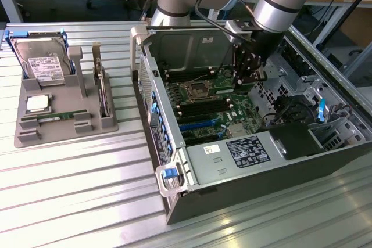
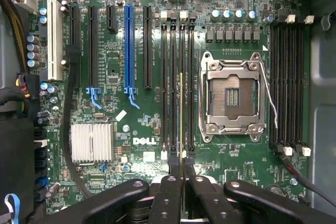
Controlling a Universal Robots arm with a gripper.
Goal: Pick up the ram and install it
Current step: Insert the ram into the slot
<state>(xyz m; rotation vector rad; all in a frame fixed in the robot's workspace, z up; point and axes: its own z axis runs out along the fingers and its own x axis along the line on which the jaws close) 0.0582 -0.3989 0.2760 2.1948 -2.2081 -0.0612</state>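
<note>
The tool [image 2: 182, 182] is nearly closed, its two fingers [image 2: 169, 192] pinching the ram [image 2: 181, 114] near the middle. The stick shows edge-on as a thin greenish line running out from the fingertips. It hangs over the bank of black memory slots [image 2: 177, 77] beside the empty CPU socket [image 2: 231, 95], lined up along them. Whether its lower edge has met a slot cannot be told.

In the exterior view the tool [image 1: 247, 76] stands inside the open computer case [image 1: 232, 196], above the motherboard. A second memory stick [image 1: 58, 116] lies in the grey tray [image 1: 64, 129] on the table [image 1: 70, 190], at the exterior view's left.

The ram is likely light and stiff, but thin and fragile. Its chips and contact edge would not tolerate twisting, so a grip on the flat faces near the upper edge, as here, suits it. Held near the middle, it may tilt under seating pressure.

Room is tight. The neighbouring slots lie close on both sides of the stick, with white latch clips [image 2: 173, 17] at their ends. A thin white wire [image 2: 268, 93] crosses the socket's edge close by. The case walls close in around the board, while the space above it is open.
</note>
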